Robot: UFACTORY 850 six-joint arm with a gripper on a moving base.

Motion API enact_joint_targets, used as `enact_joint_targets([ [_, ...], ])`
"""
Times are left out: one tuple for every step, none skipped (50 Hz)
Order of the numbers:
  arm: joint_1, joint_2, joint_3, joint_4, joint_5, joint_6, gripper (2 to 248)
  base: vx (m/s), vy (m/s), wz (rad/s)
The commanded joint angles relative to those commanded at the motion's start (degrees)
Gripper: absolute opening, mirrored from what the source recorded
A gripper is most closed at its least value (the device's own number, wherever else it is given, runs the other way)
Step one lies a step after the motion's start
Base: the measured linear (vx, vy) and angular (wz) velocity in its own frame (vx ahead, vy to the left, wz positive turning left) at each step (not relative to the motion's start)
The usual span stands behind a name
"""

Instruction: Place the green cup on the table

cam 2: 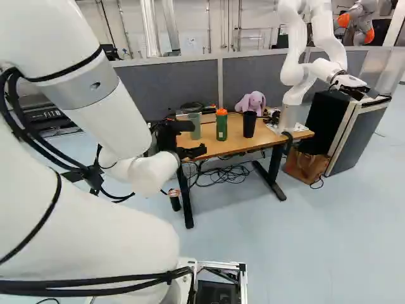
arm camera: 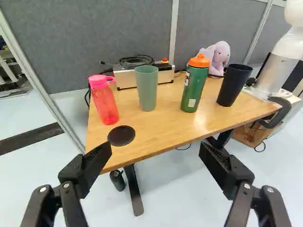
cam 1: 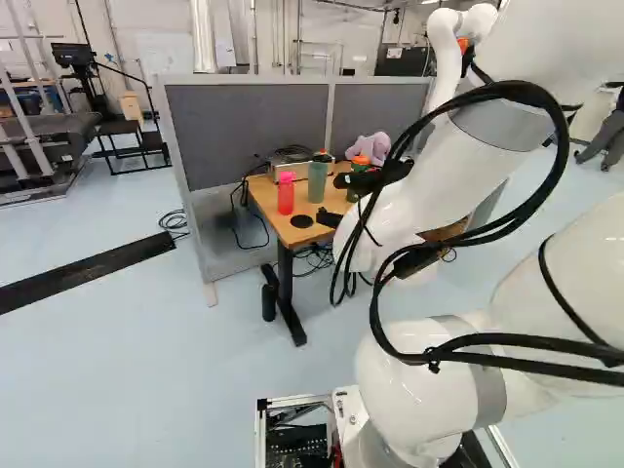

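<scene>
Plainly, the tool (cam 2: 199, 137) gapes near the table (arm camera: 163, 125); the green cup (arm camera: 147, 89) stands back from its edge.

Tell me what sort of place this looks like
Probably a robotics lab or workshop: another robot stands on the wooden table, a grey partition runs behind it, and loose cables lie on the floor below.

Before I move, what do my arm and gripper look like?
The arm is smooth white with rounded joints and grey bands; thick black cables loop along it, held with black ties. The gripper is black, with two blocky fingers whose inner faces look dark and ridged, and small silvery screw heads on their links.
</scene>
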Motion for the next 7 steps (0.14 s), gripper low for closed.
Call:
enact_joint_targets([
  [0.0,0.01,0.01,0.0,0.0,0.0,247,0.0,0.0,0.0],
  [0.0,0.02,0.02,0.0,-0.01,0.0,247,0.0,0.0,0.0],
  [-0.01,0.03,0.03,0.0,-0.01,0.0,247,0.0,0.0,0.0],
  [-0.01,0.03,0.03,0.0,-0.01,0.0,247,0.0,0.0,0.0],
  [-0.01,0.03,0.03,0.0,-0.01,0.0,247,0.0,0.0,0.0],
  [-0.01,0.03,0.03,0.0,-0.01,0.0,247,0.0,0.0,0.0],
  [-0.01,0.03,0.03,0.0,-0.01,0.0,247,0.0,0.0,0.0],
])
